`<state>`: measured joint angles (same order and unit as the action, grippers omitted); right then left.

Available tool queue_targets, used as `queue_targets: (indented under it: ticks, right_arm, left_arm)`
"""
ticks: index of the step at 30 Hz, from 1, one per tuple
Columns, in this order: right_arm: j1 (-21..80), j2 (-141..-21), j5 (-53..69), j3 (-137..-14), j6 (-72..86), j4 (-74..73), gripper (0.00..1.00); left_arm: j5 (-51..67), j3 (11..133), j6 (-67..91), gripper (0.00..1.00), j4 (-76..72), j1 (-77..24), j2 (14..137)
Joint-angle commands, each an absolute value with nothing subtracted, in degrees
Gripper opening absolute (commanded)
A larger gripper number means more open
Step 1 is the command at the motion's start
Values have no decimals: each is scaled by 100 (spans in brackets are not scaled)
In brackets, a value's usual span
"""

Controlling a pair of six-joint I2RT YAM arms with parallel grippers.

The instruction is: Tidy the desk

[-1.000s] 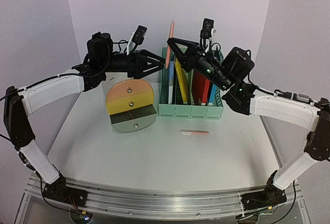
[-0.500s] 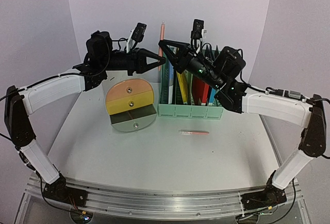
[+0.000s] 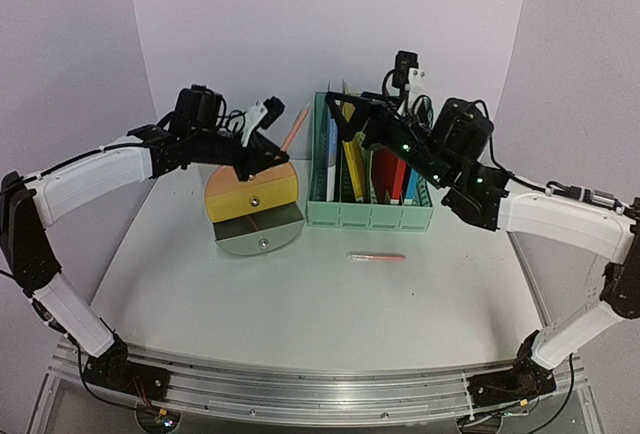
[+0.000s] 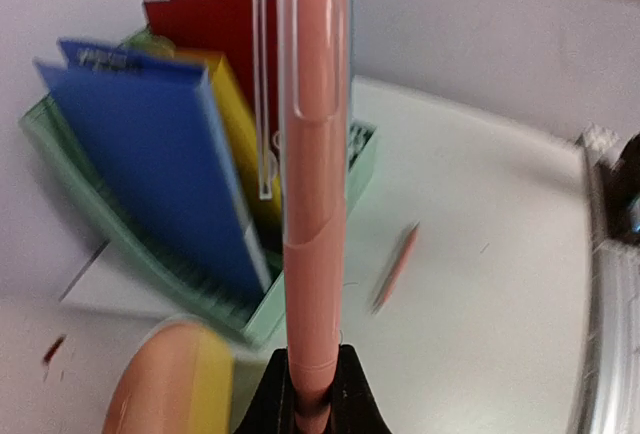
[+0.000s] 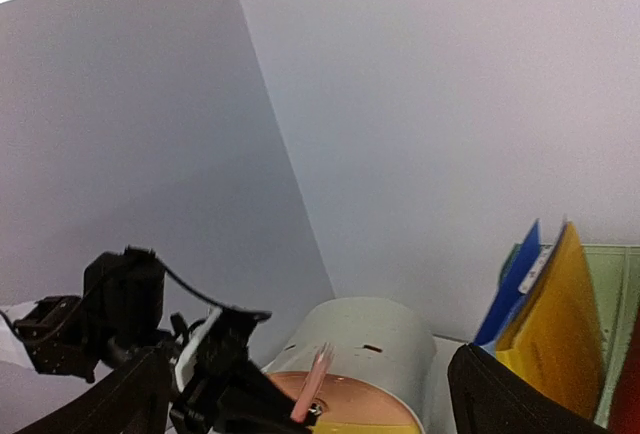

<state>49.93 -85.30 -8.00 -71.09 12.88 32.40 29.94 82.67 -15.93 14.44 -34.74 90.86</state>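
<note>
My left gripper (image 3: 274, 158) is shut on the lower end of a pink pen (image 3: 294, 128), which slants up and to the right above the round drawer unit (image 3: 255, 204). In the left wrist view the pen (image 4: 315, 204) rises straight out of the shut jaws (image 4: 315, 399). My right gripper (image 3: 350, 119) stands open and empty over the left end of the mint-green file rack (image 3: 370, 216); its dark fingers (image 5: 510, 394) frame the right wrist view. A second pink pen (image 3: 377, 256) lies flat on the white desk (image 3: 300, 304) in front of the rack.
The rack holds upright blue (image 4: 150, 154), yellow (image 5: 560, 324) and red (image 3: 388, 169) folders. The drawer unit's grey bottom drawer (image 3: 258, 224) hangs open. Pale lilac walls close in the back and sides. A silver rail (image 3: 300, 389) runs along the near edge.
The pink pen passed from my right gripper to my left: the left shut on it, the right opened and drew back right. The left arm carried it down and left over the drawer unit.
</note>
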Motion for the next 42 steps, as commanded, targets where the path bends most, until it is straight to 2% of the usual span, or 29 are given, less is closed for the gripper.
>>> queue_targets:
  ticks: [1,3,16,24,26,29,32,37,40,42]
  right_arm:
    - [5006,-7651,-2327,-6818,912,2665,98]
    - [5006,-7482,-2433,-6691,846,2547,98]
    - [5006,-7023,-2352,-6364,826,2495,98]
    - [5004,-6925,-2124,-6313,843,2494,98]
    - [5002,-6908,-2079,-6310,844,2496,98]
    - [5001,-6882,-2042,-6298,852,2495,98]
    - [5004,-6866,-2047,-6281,856,2495,98]
    - [5001,-6890,-2350,-6233,955,2392,98]
    - [4950,-7016,-2769,-6439,1094,1433,98]
    - [4858,-7106,-2485,-6536,973,598,98]
  left_arm:
    - [550,7171,-4123,0,2623,-3463,8500]
    - [288,6885,-4317,0,2563,-3458,8457]
    - [-427,7099,-4741,0,3117,-3396,9230]
    - [-426,7411,-4459,8,3303,-3301,9615]
    - [-431,7425,-4415,12,3317,-3296,9674]
    - [-387,7476,-4379,31,3390,-3296,9675]
    - [-123,7416,-4516,43,3445,-3296,9517]
    - [1079,7340,-4825,49,3404,-3296,9025]
    - [2280,7354,-4964,58,3155,-3313,8619]
    - [2795,7459,-4971,63,3086,-3409,8559]
